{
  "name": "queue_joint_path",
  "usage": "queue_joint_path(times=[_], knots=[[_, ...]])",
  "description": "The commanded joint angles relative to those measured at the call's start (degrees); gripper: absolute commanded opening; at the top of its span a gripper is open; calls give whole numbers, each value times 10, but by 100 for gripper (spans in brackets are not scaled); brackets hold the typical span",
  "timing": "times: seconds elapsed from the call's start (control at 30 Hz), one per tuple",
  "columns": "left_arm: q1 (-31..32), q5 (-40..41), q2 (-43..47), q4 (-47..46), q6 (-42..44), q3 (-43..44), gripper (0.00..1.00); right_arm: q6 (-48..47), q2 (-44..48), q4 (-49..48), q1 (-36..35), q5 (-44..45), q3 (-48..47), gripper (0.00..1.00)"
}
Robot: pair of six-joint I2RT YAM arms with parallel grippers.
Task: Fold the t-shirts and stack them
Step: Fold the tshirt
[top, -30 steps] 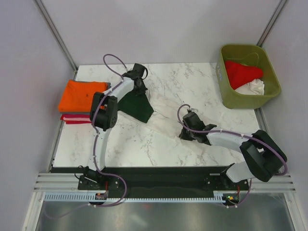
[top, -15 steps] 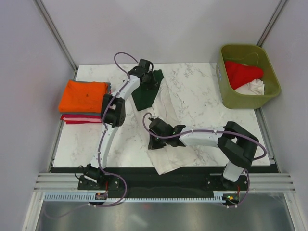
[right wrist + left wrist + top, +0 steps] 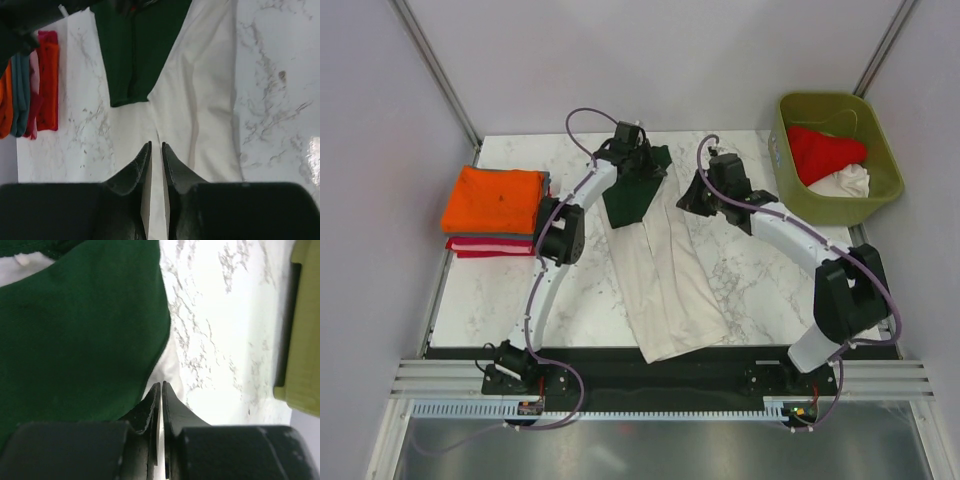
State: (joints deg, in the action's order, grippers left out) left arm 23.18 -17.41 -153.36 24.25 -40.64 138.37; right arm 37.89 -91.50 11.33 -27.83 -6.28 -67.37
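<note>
The cream t-shirt [image 3: 665, 280] lies as a long folded strip from the back middle of the table to its near edge. Its dark green sleeve [image 3: 630, 200] is at the far end. My left gripper [image 3: 642, 165] sits low over that sleeve [image 3: 75, 330]. Its fingers [image 3: 161, 384] are shut to a hairline slit, and I cannot tell if cloth is caught at the tips. My right gripper [image 3: 692, 195] hovers just right of the strip's far end. In its wrist view it [image 3: 155, 145] stands slightly open above the cream cloth [image 3: 200, 100], holding nothing.
Folded t-shirts are stacked at the table's left edge, orange [image 3: 492, 198] on top and red [image 3: 475, 246] below. The olive-green bin [image 3: 790, 200] at the back right holds a red tee [image 3: 825, 150] and a white one [image 3: 850, 182].
The right arm has swung to the back of the table, and the cream shirt is now pulled out into a long flat strip. The right gripper came from the front middle. Its jaws have eased apart slightly.
</note>
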Motion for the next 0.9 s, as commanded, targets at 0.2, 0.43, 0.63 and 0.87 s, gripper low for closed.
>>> queue_joint_path(times=[0.2,0.43,0.63,0.87], knots=[[-36,-41,274,-54,64,-228,15,-46,-230,-2,116,-116,-209,37],[-37,-18,473,-84,83,-497,24,-40,-397,-9,148,-183,-367,50],[-41,25,597,-156,70,-738,46,-33,-524,-14,157,-219,-486,63],[-49,6,663,-167,68,-842,47,14,-591,-75,156,-248,-537,56]])
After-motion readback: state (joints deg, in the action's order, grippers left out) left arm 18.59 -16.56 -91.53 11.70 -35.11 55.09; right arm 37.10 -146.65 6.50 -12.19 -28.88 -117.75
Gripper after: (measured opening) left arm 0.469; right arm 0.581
